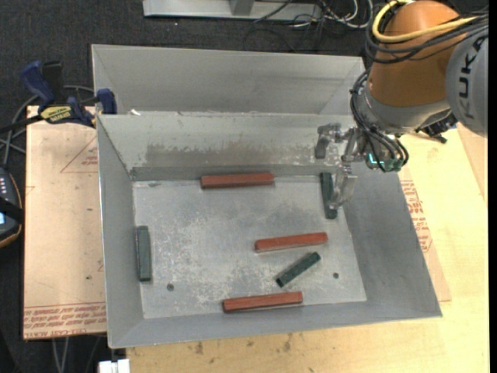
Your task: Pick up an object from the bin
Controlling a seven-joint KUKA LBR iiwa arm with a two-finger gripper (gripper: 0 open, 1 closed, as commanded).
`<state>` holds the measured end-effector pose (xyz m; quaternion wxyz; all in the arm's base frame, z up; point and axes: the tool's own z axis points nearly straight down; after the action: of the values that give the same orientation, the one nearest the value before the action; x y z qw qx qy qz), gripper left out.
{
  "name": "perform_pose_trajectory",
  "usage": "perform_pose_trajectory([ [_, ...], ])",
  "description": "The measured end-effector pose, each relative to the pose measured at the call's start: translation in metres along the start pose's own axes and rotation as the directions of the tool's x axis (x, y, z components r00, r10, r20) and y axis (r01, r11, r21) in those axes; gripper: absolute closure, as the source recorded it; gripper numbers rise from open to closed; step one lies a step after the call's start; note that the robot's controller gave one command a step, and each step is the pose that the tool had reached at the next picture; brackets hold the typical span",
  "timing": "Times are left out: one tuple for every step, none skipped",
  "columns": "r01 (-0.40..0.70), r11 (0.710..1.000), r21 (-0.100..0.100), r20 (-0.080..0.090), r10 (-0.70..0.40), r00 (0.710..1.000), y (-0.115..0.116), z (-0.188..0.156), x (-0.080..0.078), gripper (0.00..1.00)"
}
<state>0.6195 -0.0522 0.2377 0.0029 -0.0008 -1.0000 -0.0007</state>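
The gripper hangs low by the right wall of the bin, near the far right corner of its floor; whether it is spread or pressed together cannot be told; at its tip is a dark green bar, running along that wall; whether bar and gripper touch is unclear; the far red-brown bar lies along the floor's far edge; the middle red-brown bar lies right of centre, the tilted green bar just beside it; the near red-brown bar lies by the near edge; the left green bar lies along the left edge
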Motion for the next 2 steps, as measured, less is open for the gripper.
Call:
perform_pose_trajectory([
  [0.257, 0.967, -0.001, 0.000, -0.257, 0.967, 0.013, 0.146, 0.039, 0.00],
  [0.385, 0.923, 0.004, 0.007, -0.385, 0.923, 0.041, 0.167, 0.044, 0.00],
])
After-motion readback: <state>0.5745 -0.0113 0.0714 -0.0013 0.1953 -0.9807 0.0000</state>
